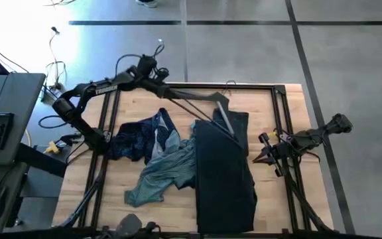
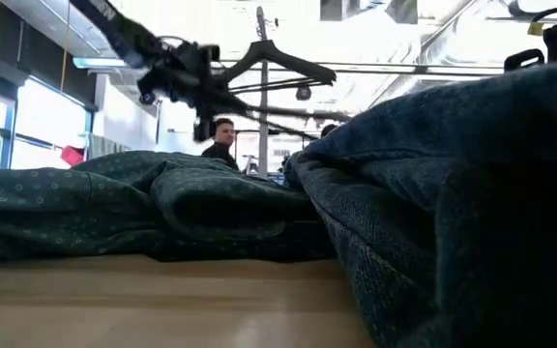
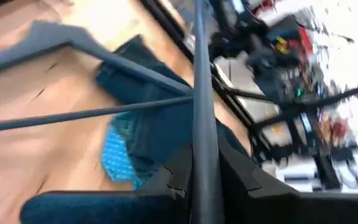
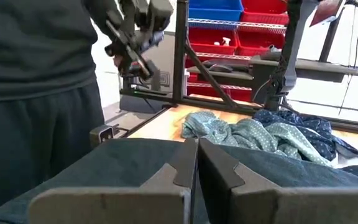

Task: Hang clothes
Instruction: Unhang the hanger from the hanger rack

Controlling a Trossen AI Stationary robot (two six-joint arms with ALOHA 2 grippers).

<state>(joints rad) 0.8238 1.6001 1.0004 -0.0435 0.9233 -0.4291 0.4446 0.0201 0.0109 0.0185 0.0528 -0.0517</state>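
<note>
- High view: a wooden table [image 1: 178, 113] fills the centre of the frame, with three garments lying on it.
- The black trouser-like piece [image 1: 224, 169] is spread lengthwise right of centre, from the middle of the frame down to its lower edge.
- The navy dotted shirt [image 1: 134, 136] is bunched left of centre, and the teal shirt [image 1: 161, 176] lies crumpled just below it, its edge touching the black piece.
- The left gripper [image 1: 156, 74] is seen near the upper centre, above the table's far edge, clamped on the bar of a thin dark grey hanger [image 1: 204, 103], which slants toward the top of the black piece.
- In the left wrist view the hanger [image 3: 201, 112] runs between the closed fingers, with navy cloth below it.
- The right gripper [image 1: 265, 153] is placed at the right of the frame, just beside the black piece's right edge; in the right wrist view its fingers [image 4: 219, 171] are pressed together with nothing between them, above dark cloth.
- In the low view the hanger [image 2: 274, 63] is held aloft at the upper centre, and a person [image 2: 222, 140] is seen far behind the cloth.
</note>
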